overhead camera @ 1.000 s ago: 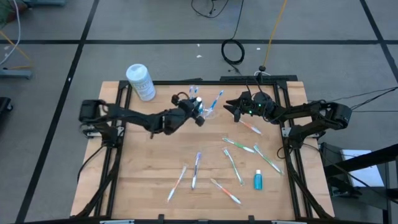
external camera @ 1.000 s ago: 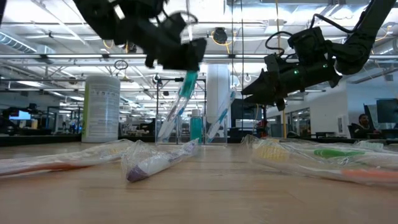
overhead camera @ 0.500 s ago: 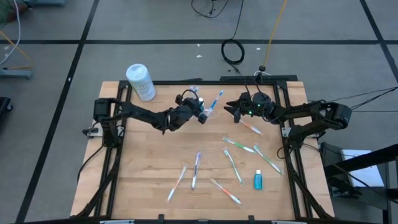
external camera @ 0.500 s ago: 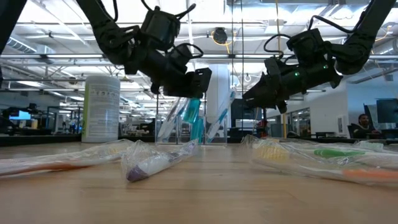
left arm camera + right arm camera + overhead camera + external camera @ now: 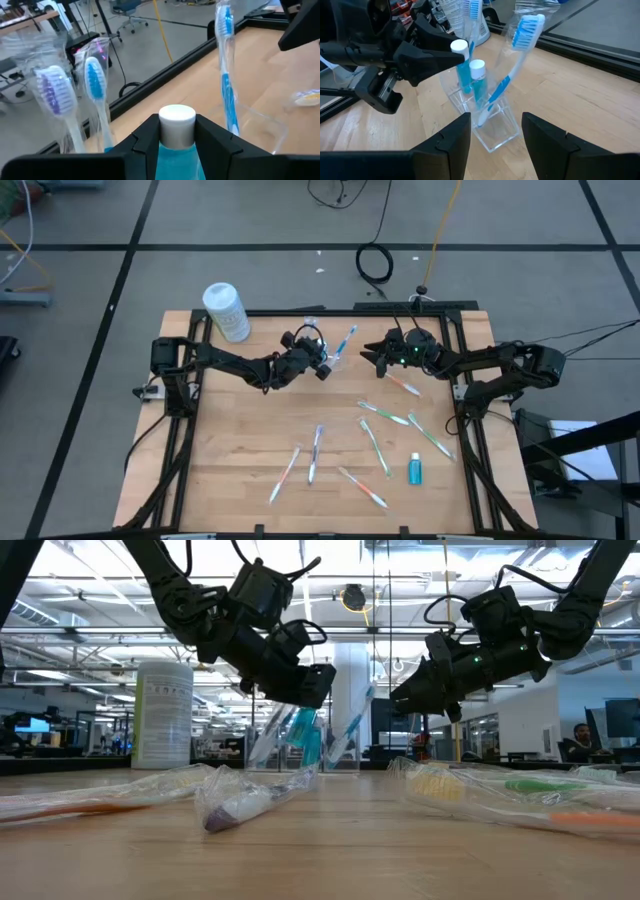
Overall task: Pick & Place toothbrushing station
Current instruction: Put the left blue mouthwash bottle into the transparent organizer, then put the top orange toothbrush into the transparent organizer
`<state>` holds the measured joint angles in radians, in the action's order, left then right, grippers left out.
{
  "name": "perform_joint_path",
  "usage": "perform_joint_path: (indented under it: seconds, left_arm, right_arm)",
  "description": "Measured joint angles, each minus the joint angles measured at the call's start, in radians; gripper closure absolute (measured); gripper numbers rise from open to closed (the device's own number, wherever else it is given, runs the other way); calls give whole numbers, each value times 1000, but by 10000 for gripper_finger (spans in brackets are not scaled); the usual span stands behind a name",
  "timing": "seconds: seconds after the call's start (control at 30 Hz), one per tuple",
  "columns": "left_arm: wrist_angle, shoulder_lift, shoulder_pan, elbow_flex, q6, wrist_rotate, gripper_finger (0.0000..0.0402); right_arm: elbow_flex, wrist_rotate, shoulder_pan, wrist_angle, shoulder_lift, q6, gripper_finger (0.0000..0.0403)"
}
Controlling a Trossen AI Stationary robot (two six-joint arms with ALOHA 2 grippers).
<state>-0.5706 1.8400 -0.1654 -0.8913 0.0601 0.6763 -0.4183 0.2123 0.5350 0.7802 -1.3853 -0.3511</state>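
High view: the small clear plastic cup-like holder (image 5: 325,352) stands near the table's far edge (image 5: 330,311). The left gripper (image 5: 322,361) clamps a blue white-capped tube (image 5: 176,135) above it — the right gripper (image 5: 372,355), fingers parted and empty, hovers just beside.

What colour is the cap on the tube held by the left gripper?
White, on a blue tube; clearest in the left wrist view.

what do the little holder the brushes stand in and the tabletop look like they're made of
The holder: looks like clear, colourless hard plastic with a glossy finish; the wood and the brush handles show straight through its walls, and its edges catch light. The tabletop: looks like light wood, butcher-block style, with visible strips and grain and a smooth, low-sheen surface. It could be a veneer.
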Motion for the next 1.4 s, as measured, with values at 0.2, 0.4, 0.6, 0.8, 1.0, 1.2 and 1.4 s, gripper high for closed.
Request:
perform_joint_path:
  seconds: [0.2, 0.4, 0.6, 0.8, 1.0, 1.2, 1.4]
  left_arm:
    - [0, 0, 0, 0, -1, -33, 261]
    - [-1, 0, 0, 0, 1, -34, 229]
    - [-1, 0, 0, 0, 4, -50, 223]
    - [-1, -2, 0, 0, 20, -51, 222]
    - [18, -54, 4, 0, 29, -64, 222]
    - [138, -185, 9, 0, 116, -246, 222]
    - [380, -376, 35, 0, 99, -306, 222]
  right_arm:
    - [0, 0, 0, 0, 0, 0, 234]
    - [0, 0, 0, 0, 0, 0, 234]
    - [0, 0, 0, 0, 0, 0, 234]
    - [0, 0, 0, 0, 0, 0, 234]
    - [0, 0, 0, 0, 0, 0, 234]
    - [0, 1, 0, -7, 0, 0, 234]
    - [0, 2, 0, -11, 0, 0, 234]
